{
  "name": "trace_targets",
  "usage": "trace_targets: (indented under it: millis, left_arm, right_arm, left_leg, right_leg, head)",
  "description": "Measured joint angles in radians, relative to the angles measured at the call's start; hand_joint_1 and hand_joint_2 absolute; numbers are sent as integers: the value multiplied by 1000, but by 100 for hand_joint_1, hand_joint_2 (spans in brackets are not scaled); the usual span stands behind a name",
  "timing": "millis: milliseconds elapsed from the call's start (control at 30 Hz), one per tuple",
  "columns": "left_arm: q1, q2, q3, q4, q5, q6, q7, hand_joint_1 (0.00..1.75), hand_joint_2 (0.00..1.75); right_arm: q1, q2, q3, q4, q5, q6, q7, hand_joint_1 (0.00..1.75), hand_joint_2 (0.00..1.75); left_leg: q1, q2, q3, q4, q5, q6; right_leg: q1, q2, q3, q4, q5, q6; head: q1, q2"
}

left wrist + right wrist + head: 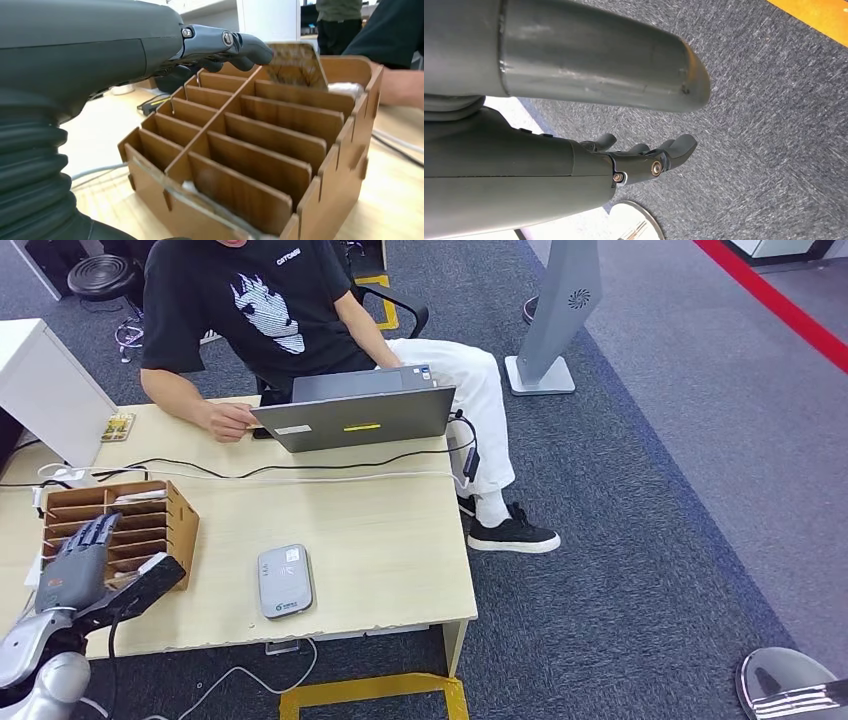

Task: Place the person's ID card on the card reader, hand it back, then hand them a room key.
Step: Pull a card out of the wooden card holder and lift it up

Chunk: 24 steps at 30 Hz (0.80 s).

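Left hand (75, 560), fingers spread and empty, hovers over wooden organizer (150, 525), card reader (284, 580) nearby.

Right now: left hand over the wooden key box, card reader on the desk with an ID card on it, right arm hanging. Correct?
One thing is off: the card reader is bare, with no card on it, as the head view shows. The left hand is over the wooden slotted box, and the right hand hangs above the carpet.

One card reader (285, 581), one laptop (358, 417), one wooden rack (135, 523)
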Motion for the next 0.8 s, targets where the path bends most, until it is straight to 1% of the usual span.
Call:
trace_targets:
  millis: [133,167,267,300,800]
  left_arm:
    - [1,-6,0,23,4,4,-1,0,175]
    - [1,-6,0,28,4,4,-2,40,175]
    - [1,-6,0,40,5,4,-5,171,175]
    - [1,-6,0,43,6,4,-5,175,175]
    - [1,-15,0,66,-11,56,-3,175,175]
  right_arm:
    - [2,-1,6,-3,-6,6,6,0,0]
    - [3,-1,8,-4,-8,7,7,0,0]
    - [3,-2,10,-6,-11,8,10,0,0]
    - [3,-2,11,-7,-12,8,11,0,0]
    - [4,-3,25,-10,-22,8,19,0,0]
  left_leg:
    - [0,0,0,0,0,0]
    - [0,0,0,0,0,0]
    - [0,0,0,0,0,0]
    - [0,0,0,0,0,0]
    - [0,0,0,0,0,0]
  right_leg:
    - [0,0,0,0,0,0]
    - [0,0,0,0,0,0]
    - [0,0,0,0,0,0]
    - [0,0,0,0,0,0]
    - [0,0,1,0,0,0]
  head:
    - [0,0]
    - [0,0]
    - [0,0]
    - [0,0]
    - [0,0]
